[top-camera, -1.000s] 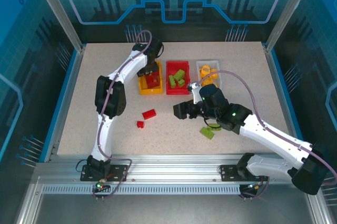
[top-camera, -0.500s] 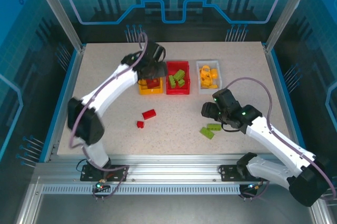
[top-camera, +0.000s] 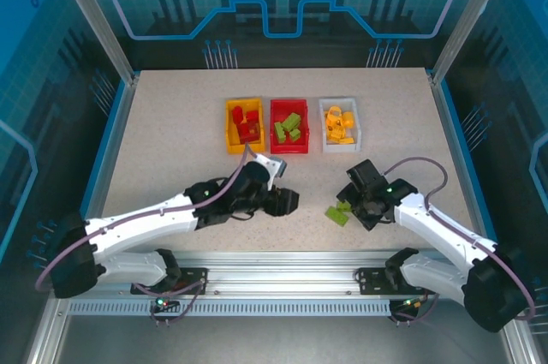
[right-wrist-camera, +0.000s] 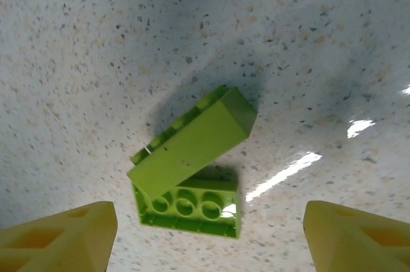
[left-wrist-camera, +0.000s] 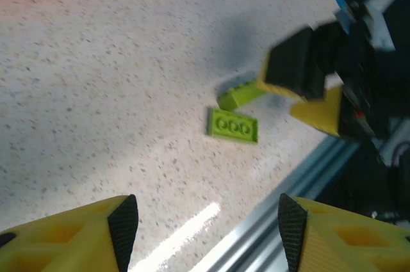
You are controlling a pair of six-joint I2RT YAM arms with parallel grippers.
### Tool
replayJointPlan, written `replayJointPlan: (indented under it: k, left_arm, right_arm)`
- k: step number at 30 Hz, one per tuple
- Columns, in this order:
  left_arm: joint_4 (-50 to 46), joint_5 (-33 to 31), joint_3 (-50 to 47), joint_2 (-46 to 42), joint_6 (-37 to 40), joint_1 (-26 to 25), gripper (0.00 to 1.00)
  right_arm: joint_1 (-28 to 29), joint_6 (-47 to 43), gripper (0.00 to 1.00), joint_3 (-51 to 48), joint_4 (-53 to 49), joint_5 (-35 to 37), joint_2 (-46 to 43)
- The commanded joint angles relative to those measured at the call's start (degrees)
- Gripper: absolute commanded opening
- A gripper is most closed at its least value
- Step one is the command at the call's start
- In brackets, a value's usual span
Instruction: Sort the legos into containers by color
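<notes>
Right wrist: right fingers [right-wrist-camera: 61, 233] spread wide over green legos [right-wrist-camera: 192, 147]; left fingers [left-wrist-camera: 77, 233] likewise.

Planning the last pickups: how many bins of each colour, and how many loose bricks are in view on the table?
Yellow-orange bin: 1
Red bin: 1
White bin: 1
Loose green bricks: 2
Total: 5
The left arm covers part of the table.
</notes>
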Motion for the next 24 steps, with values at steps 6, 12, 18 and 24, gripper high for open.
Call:
replayJointPlan:
  k: [6, 12, 18, 24]
  left_arm:
    - [3.9, -1.6, -2.7, -7.5, 0.0, -1.3, 0.63]
    - [2.1, -2.7, -2.1, -10.2, 1.0, -1.3, 0.63]
    - [-0.6, -4.3, -0.8, -12.1, 1.9, -1.3, 0.63]
    - [-2.6, -7.1, 0.1, -13.5, 1.6, -1.2, 0.63]
  right_arm:
    - [-5.1, 8.2, 0.72, -1.9, 8.4, -6.2, 6.4]
    - [-7.1, 9.5, 0.61, -2.7, 9.9, -6.8, 8.8]
    - [-9.2, 8.7, 0.42, -3.3, 13.0, -7.4, 11.9]
    - [-9.8, 6.2, 0.21, -1.8, 14.5, -8.0, 14.7]
